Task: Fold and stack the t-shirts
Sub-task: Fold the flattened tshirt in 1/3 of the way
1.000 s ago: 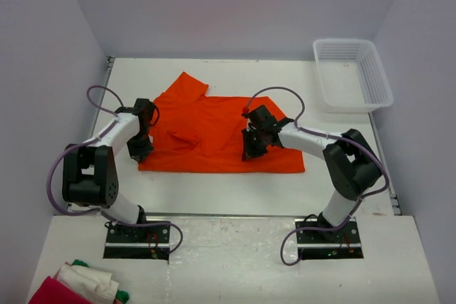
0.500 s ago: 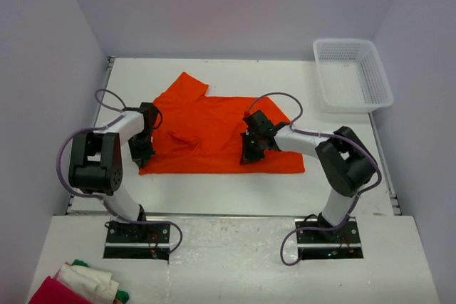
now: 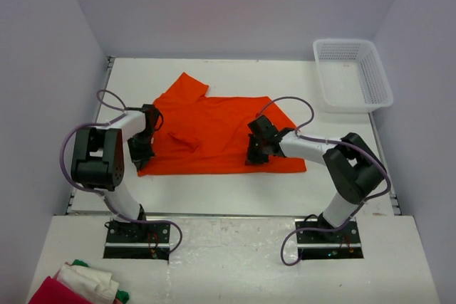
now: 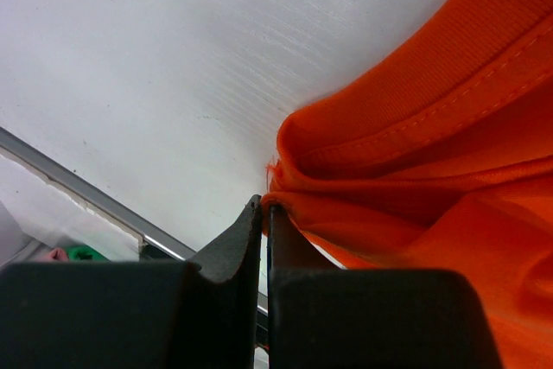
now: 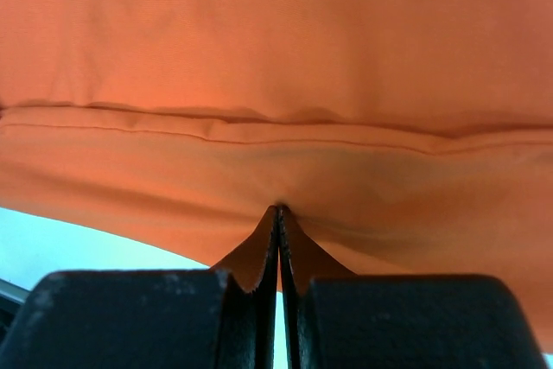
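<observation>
Left claw (image 3: 141, 153): clenched on the near-left hem corner of the orange t-shirt (image 3: 214, 132), with cloth bunched right at its tips. Bare white tabletop (image 3: 214, 186) lies on its outer side. The t-shirt is spread flat on the tabletop between the two claws, one sleeve reaching beyond the left claw.

Right claw (image 3: 255, 156): pinched shut on the near hem fold, stitched seam just ahead of its tips.

White basket (image 3: 343, 103): beyond and right of the right claw, well apart.

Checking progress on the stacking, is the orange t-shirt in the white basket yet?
No, the t-shirt lies spread on the table, well apart from the basket.
</observation>
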